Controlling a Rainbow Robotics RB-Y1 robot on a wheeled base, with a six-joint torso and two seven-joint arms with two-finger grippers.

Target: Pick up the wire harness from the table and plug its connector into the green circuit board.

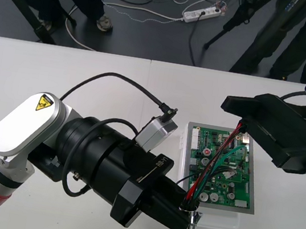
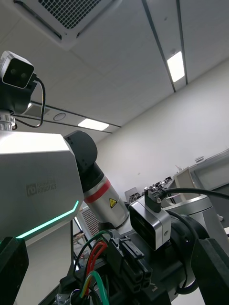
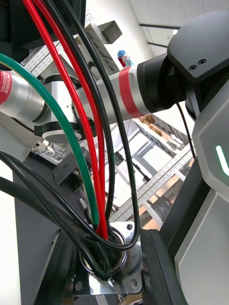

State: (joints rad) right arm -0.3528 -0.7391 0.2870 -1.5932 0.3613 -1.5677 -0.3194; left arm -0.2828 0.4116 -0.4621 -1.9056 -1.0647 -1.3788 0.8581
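Note:
The green circuit board (image 1: 227, 189) lies on its white base (image 1: 215, 219) at the table's right. My left gripper (image 1: 189, 214) is at the board's near left corner, shut on the harness's round metal socket (image 1: 194, 217) (image 3: 109, 281). One left finger (image 3: 160, 271) presses at its flange. From the socket the red, black and green wires (image 1: 215, 158) (image 3: 90, 167) rise across the board to the small black plug (image 2: 130, 267). That plug hangs in the air between the fingers of my right gripper (image 1: 242, 123), which stand far apart, open. One right finger (image 2: 214, 274) is clear of the plug.
The left arm's wrist camera (image 1: 157, 132) and its cable sit just left of the board. The right arm's black body (image 1: 287, 140) overhangs the board's far right corner. Bare table (image 1: 146, 84) stretches behind the left arm.

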